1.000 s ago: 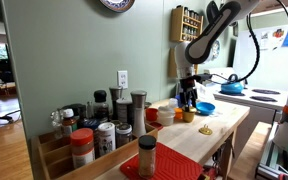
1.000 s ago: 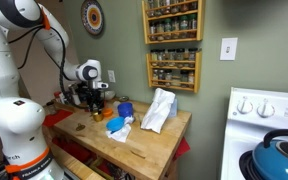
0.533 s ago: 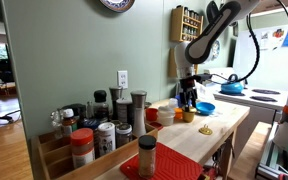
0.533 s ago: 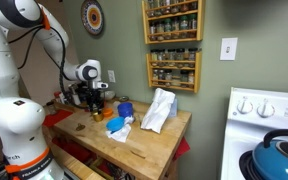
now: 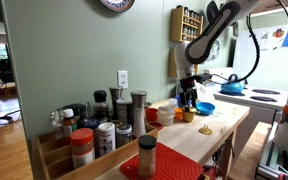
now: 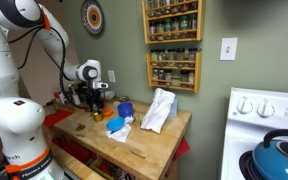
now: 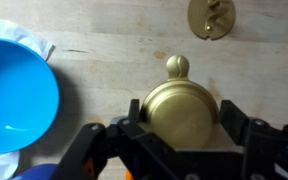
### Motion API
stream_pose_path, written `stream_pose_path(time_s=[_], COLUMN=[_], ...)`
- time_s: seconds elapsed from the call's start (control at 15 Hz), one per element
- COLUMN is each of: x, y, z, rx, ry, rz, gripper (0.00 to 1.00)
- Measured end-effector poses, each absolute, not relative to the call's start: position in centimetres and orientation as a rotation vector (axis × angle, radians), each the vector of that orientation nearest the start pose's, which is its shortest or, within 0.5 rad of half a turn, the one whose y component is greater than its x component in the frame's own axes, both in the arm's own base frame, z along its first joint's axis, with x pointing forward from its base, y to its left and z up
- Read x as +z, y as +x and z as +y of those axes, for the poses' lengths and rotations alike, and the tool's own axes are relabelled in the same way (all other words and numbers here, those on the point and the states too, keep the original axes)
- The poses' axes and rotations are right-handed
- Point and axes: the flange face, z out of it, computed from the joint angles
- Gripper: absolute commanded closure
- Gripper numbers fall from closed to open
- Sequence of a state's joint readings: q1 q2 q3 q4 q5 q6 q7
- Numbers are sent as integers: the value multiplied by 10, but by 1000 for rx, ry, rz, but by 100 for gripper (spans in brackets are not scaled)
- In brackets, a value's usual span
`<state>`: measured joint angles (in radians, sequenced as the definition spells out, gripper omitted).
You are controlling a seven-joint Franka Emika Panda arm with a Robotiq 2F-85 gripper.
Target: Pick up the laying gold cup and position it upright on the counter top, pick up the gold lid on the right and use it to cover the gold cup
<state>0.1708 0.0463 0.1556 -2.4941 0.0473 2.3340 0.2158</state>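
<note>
While the claw point(image 7: 181, 122) is pinched in on both sides of the gold cup point(image 7: 181, 108), so it looks gripped, round end facing up beside the blue bowl point(image 7: 14, 95), the gold lid point(image 7: 212, 17) lies alone on the counter point(image 7: 104, 40), clear of the cup. I'd say the standing-up part is nearly done, with letting go, grabbing the lid and covering the cup all left

Home kitchen: wall spice racks point(image 6: 173, 68), stove point(image 6: 264, 105) with blue kettle point(image 6: 281, 158), wood counter point(image 6: 149, 150).

The gold cup point(image 7: 182, 118) is shiny yellow-gold, like the gold lid point(image 7: 212, 15) beyond it. Beside the cup the bowl point(image 7: 14, 95) is bright blue, and the counter top point(image 7: 104, 40) beneath is pale, faintly grained wood.
</note>
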Motion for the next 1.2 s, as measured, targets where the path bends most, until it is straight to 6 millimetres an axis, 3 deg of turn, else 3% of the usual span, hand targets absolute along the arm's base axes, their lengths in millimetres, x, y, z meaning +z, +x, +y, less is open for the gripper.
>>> stream_pose_path(time_s=[1.2], x=[251], y=[425], z=[145], rx=[307], ry=[-3138], rz=[-115], gripper=[37])
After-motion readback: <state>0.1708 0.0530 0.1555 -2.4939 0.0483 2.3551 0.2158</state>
